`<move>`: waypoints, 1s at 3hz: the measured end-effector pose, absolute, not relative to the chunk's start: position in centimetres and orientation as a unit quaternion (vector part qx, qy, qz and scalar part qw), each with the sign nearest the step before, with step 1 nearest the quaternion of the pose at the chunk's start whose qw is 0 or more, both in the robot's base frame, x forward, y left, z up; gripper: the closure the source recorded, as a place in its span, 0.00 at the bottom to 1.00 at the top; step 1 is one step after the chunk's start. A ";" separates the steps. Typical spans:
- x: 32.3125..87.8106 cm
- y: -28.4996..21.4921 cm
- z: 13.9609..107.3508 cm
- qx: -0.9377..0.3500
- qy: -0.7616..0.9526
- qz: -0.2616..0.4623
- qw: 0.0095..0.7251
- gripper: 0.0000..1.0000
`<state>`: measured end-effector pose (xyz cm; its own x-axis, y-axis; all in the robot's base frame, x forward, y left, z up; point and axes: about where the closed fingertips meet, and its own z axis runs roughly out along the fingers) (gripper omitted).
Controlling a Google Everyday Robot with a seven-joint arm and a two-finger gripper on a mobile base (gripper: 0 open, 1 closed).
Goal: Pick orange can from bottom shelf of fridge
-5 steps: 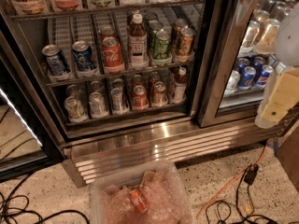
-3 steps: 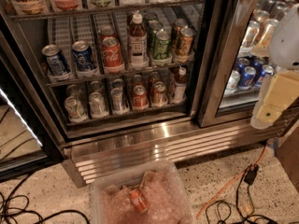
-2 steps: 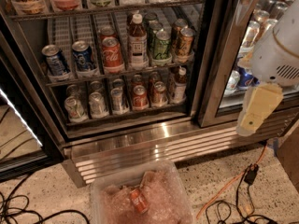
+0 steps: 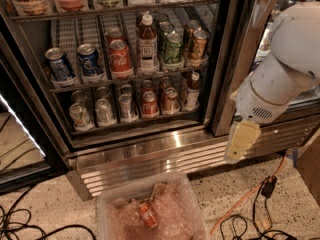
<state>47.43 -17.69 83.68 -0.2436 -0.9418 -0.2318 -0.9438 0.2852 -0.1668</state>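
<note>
The fridge [image 4: 150, 156] fills the upper view, its left compartment showing rows of drinks. On the bottom shelf [image 4: 130, 123] the orange can [image 4: 170, 100] stands upright toward the right, between a redder can [image 4: 149, 104] on its left and a small bottle [image 4: 190, 90] on its right. Silver-grey cans [image 4: 105, 112] fill the lanes further left. My gripper [image 4: 240, 142] hangs on the white arm [image 4: 280, 69] at the right, in front of the fridge's dark centre post and ribbed steel base. It is lower than the orange can, well to its right, and touches nothing.
The rack above holds blue cans [image 4: 90, 59], a Coca-Cola can [image 4: 120, 58] and bottles. A clear plastic bin [image 4: 107, 204] with a can inside sits on the floor before the fridge. Cables [image 4: 250, 204] trail across the speckled floor at both sides.
The arm has swung in from the right edge, moving left and forward. The gripper now hangs lower and closer to the fridge's centre post. The cans have not moved.
</note>
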 end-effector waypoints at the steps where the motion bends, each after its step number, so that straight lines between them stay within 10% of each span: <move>1: 47.7 -17.2 83.2 -0.598 0.787 0.002 0.149 0.00; 3: 53.6 -14.4 77.8 -0.570 0.805 0.020 0.163 0.00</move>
